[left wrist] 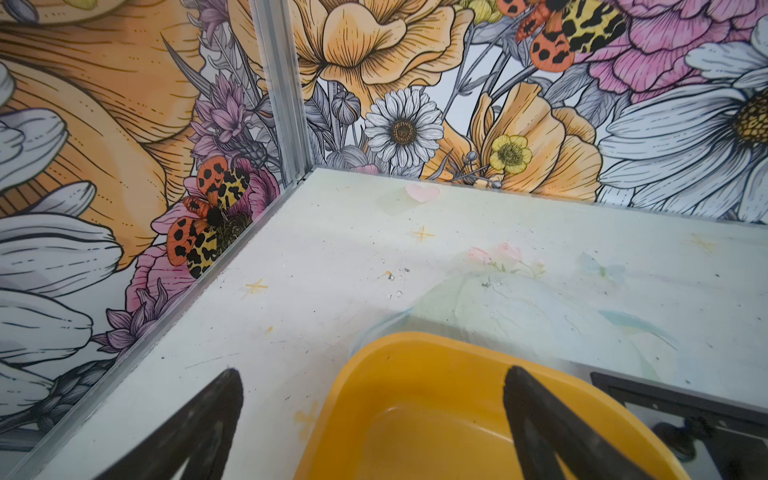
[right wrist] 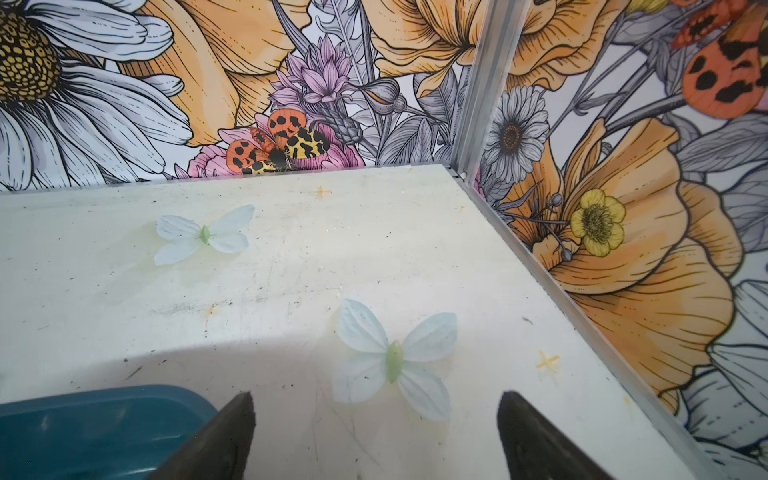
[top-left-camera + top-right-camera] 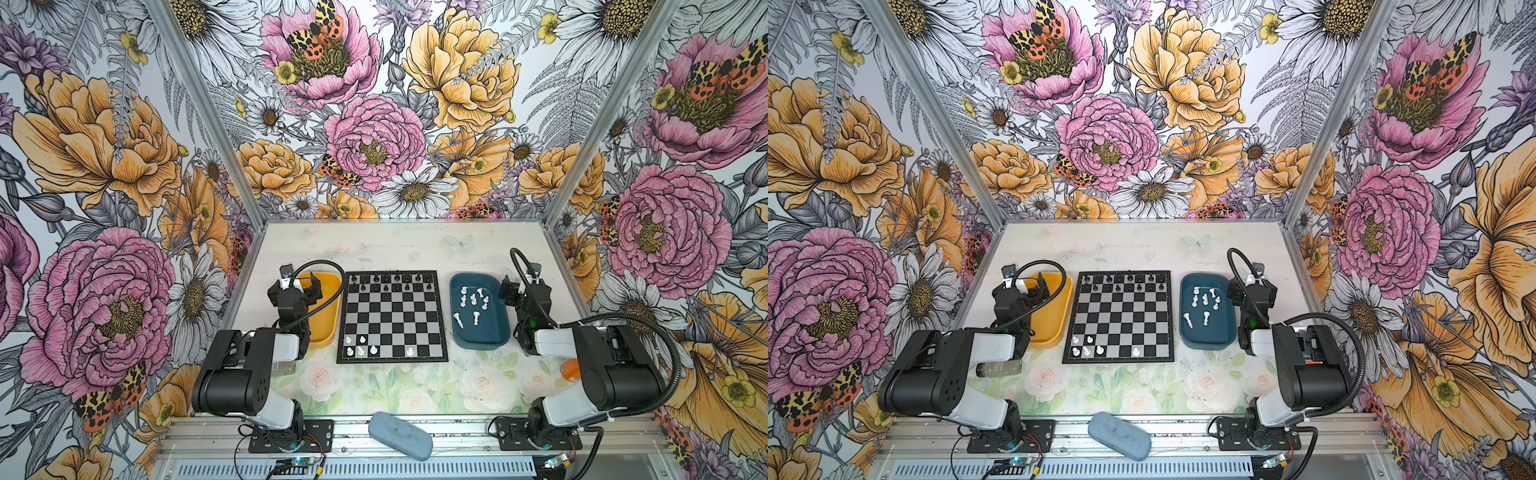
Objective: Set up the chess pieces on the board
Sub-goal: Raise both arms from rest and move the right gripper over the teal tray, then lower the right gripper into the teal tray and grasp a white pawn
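Chess pieces (image 3: 476,318) in blue tray (image 3: 496,332)

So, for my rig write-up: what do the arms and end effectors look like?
The left arm and right arm are black housings with white links; a black ribbed cable loops to each wrist. The left end effector and right end effector have two dark tapered fingers each.

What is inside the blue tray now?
White chess pieces are scattered inside the blue tray, mostly in its far half. Nothing covers the inside; its near edge looks bare.
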Motion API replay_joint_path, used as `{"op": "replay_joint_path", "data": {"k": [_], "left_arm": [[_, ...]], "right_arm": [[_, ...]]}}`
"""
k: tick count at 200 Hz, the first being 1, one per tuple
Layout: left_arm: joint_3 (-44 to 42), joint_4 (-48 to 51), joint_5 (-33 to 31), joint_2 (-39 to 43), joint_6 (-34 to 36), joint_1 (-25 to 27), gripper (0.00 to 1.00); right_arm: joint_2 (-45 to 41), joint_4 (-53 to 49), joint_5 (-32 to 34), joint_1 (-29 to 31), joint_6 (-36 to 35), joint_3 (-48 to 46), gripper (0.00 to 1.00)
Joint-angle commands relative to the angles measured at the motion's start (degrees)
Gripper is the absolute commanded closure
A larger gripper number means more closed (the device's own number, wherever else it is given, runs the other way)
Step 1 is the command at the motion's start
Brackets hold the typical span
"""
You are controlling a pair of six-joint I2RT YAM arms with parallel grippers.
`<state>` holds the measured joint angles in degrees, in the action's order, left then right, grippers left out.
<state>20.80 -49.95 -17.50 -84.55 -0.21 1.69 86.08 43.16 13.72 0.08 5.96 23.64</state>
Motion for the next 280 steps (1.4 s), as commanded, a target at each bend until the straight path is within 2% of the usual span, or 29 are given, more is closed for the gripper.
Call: {"op": "replay_joint_path", "data": {"k": [1, 20, 40, 58, 74, 96, 133, 172, 236, 280], "left_arm": [[1.09, 4.69, -1.77, 5.98, -0.65, 0.35, 0.02], [1.98, 13.00, -3.63, 13.49, -0.84, 1.70, 0.03], [5.94, 24.74, -1.15, 21.27, -1.85, 2.52, 0.04], [9.86, 31.49, 1.50, 25.07, -3.49, 3.67, 0.06], [13.08, 35.11, 4.43, 26.10, -6.47, 3.92, 0.08], [16.67, 38.51, 9.04, 25.33, -8.80, 5.01, 0.10], [19.78, 40.46, 11.25, 24.12, -9.78, 7.63, 0.11], [20.82, 40.33, 12.18, 22.45, -10.21, 10.01, 0.11], [20.73, 40.41, 12.14, 21.43, -8.41, 13.89, 0.11], [20.43, 40.37, 11.50, 21.71, -8.58, 14.34, 0.11]], "right_arm": [[-5.90, -14.64, 0.11, 0.45, -0.09, 7.16, 0.12], [-10.20, -25.45, -1.59, 0.62, 1.60, 11.53, 0.13], [-13.21, -37.68, -2.79, 1.42, 3.92, 17.19, 0.16], [-13.92, -47.42, -2.44, 2.86, 6.24, 22.88, 0.19], [-13.51, -54.47, -2.74, 4.88, 8.13, 27.55, 0.23], [-11.41, -62.51, -4.68, 7.74, 11.02, 33.60, 0.34], [-4.96, -73.62, -12.00, 10.22, 16.10, 42.37, 0.50], [0.56, -79.35, -15.20, 13.89, 19.46, 46.48, 0.55], [6.84, -79.45, -13.21, 17.89, 25.78, 46.83, 0.59], [9.33, -78.86, -12.36, 18.52, 28.20, 47.27, 0.61]]}}
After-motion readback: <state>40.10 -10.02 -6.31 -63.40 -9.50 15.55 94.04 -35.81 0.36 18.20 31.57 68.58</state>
